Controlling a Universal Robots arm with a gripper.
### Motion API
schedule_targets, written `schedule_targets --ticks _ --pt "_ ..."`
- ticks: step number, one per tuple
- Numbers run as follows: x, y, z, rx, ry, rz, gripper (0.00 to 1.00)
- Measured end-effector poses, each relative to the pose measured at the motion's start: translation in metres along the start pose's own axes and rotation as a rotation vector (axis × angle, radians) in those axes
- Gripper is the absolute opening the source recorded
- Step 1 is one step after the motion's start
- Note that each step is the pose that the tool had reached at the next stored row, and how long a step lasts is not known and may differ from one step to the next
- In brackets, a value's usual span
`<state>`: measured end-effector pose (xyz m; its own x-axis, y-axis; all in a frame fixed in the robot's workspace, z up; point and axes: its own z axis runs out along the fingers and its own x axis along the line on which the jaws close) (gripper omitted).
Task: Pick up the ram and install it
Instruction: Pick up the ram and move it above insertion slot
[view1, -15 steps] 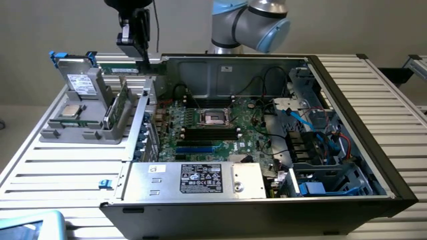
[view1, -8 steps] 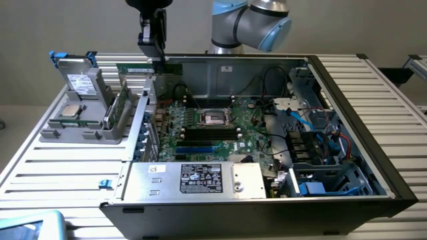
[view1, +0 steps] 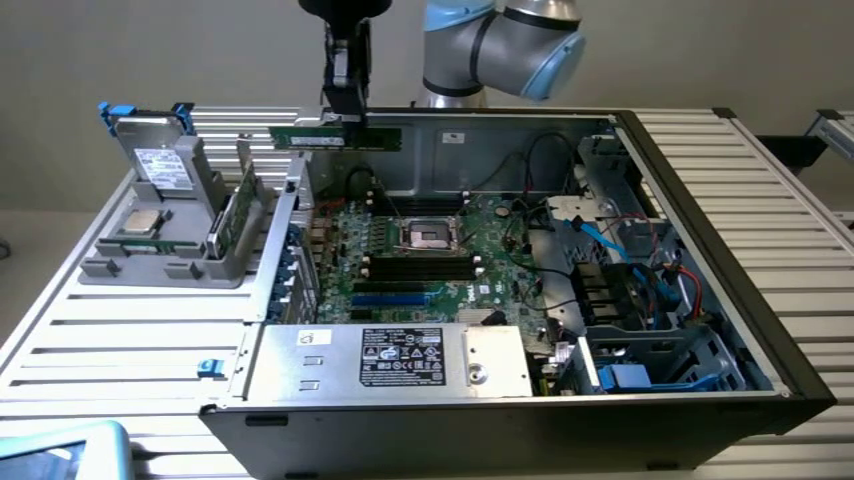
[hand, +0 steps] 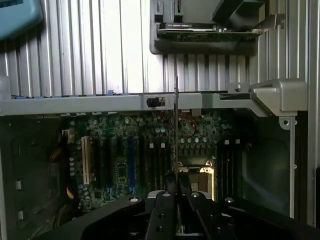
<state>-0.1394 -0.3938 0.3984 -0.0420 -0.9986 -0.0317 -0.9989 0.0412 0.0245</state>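
In the exterior view, the hand (view1: 344, 118) is seen hanging from the arm above the rear wall of an open computer case (view1: 747, 330). The ram (view1: 336, 137) is gripped by its upper edge and held level in the air, over the case's rear corner on the exterior view's left. It is touched by nothing but the hand. Lower down, the motherboard (view1: 414, 250) is laid flat in the case, with a row of black slots (view1: 422, 266) just in front of the processor socket (view1: 430, 234). A silver power supply (view1: 387, 358) is set at the case's near edge. On the slatted tabletop (view1: 120, 330), a grey holder (view1: 160, 262) with other parts in it is placed beside the case, on the exterior view's left.

In the wrist view, the ram (hand: 176, 125) is seen edge-on as a thin line. It runs out from the hand (hand: 176, 185), whose dark fingers (hand: 161, 210) are closed narrowly upon it. Beyond it the motherboard (hand: 115, 155) and its long slots are seen, well apart from the ram. Past the case wall, a green card (hand: 210, 35) is held in the grey holder (hand: 200, 47).
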Motion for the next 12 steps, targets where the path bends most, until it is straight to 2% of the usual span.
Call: schedule_targets --ticks 4,9,12 --pt "-0.001 -0.0183 0.0 0.0006 0.0 0.0 0.13" --pt "-0.002 -0.041 0.0024 0.0082 -0.0004 0.0 0.13" --pt "-0.002 -0.0546 0.0061 0.0101 -0.0005 0.0 0.13"
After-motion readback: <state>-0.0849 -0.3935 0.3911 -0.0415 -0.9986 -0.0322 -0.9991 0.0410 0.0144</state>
